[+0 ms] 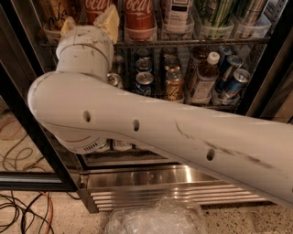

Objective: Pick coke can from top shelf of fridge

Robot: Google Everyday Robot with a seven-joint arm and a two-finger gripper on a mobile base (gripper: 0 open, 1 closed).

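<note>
A white arm (160, 137) streaked with dark scuffs carries its gripper (90, 19), pale yellow fingers (111, 20) spread apart, to the front edge of the dark wire top shelf (192, 42), level with a red coke can (138, 13) lettered in white script. Below sit a blue can (145, 83), a gold can (173, 86) and a white-capped bottle (206, 77). The fridge (151, 179) pairs black frames with a silvery steel base above a speckled floor (247, 219) strewn with orange and black cables (23, 210).

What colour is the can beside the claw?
Red, white script, in the camera view; gripper at top shelf, left of coke can.
</note>
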